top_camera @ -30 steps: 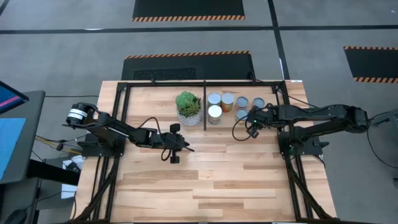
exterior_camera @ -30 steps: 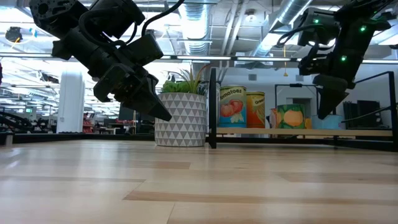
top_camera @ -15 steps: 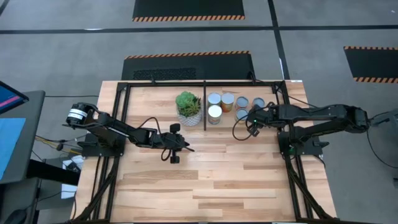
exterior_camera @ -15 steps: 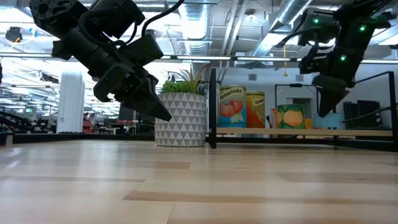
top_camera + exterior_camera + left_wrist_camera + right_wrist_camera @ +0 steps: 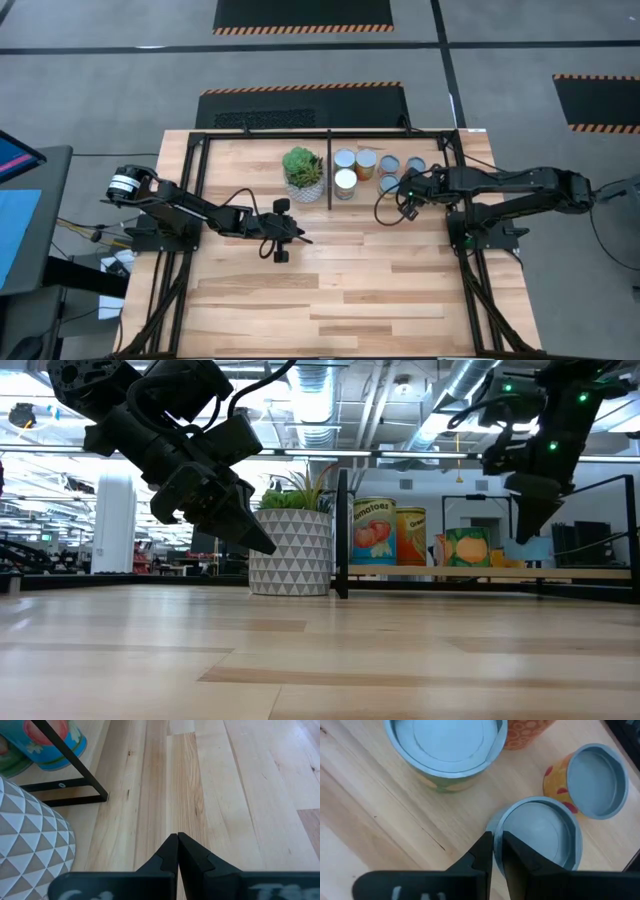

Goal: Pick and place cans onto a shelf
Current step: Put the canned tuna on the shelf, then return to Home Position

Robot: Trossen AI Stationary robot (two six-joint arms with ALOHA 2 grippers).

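Shelf can under right hand

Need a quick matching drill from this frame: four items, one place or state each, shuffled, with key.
Items:
1. left tool
2. right tool
3. succulent pot
4. tomato can

Descriptions:
A. just left of the shelf's centre bar
B. shut, empty, over bare table
C. first can right of the bar in the low view
D. above the cans, holding one by its rim

Pairs: 1-B, 2-D, 3-A, 4-C

Industrial lab hall, exposed ceiling ducts, hazard-striped floor mats, taped floor
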